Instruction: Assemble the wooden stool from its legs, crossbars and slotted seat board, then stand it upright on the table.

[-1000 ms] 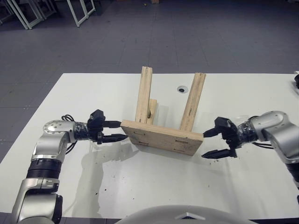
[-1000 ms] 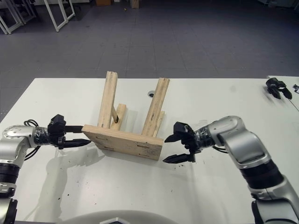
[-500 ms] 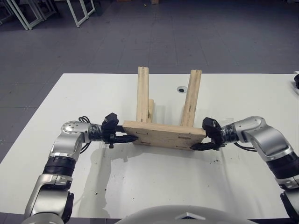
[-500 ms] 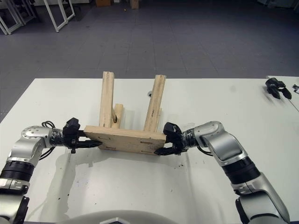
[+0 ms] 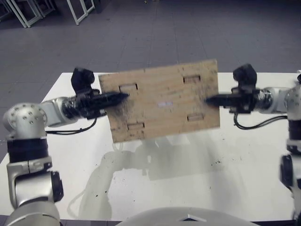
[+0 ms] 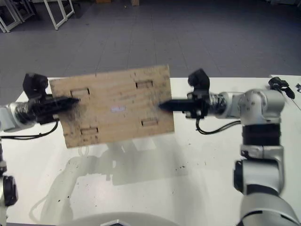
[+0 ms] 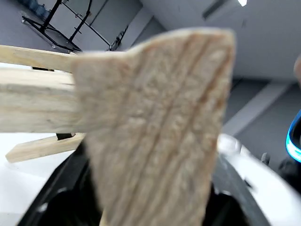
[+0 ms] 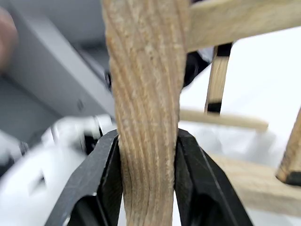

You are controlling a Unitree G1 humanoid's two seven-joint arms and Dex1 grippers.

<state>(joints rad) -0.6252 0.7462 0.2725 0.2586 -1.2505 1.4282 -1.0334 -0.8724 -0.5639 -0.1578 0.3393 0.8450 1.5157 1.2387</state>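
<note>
The assembled wooden stool hangs above the white table (image 5: pixel 188 188), tipped so its slotted seat board (image 5: pixel 162 106) faces my head and hides the legs. My left gripper (image 5: pixel 117 97) is shut on the board's left edge. On the opposite edge my right gripper (image 5: pixel 211 100) is shut too. In the left wrist view the board's edge (image 7: pixel 155 127) sits between the fingers, with a leg (image 7: pixel 33 101) running off beyond. The right wrist view has the edge (image 8: pixel 146 117) clamped between black fingers (image 8: pixel 106 174), with a leg (image 8: pixel 235 19) and a crossbar (image 8: pixel 218 75) behind.
A small black object (image 6: pixel 280 87) lies at the table's far right edge. White metal frames (image 5: pixel 82 9) stand on the grey floor beyond the table. The stool's shadow falls on bare table surface below it.
Both grippers closed on the seat board's side edges, then lifted the stool off the table and tipped it so the seat's face turns toward the head camera.
</note>
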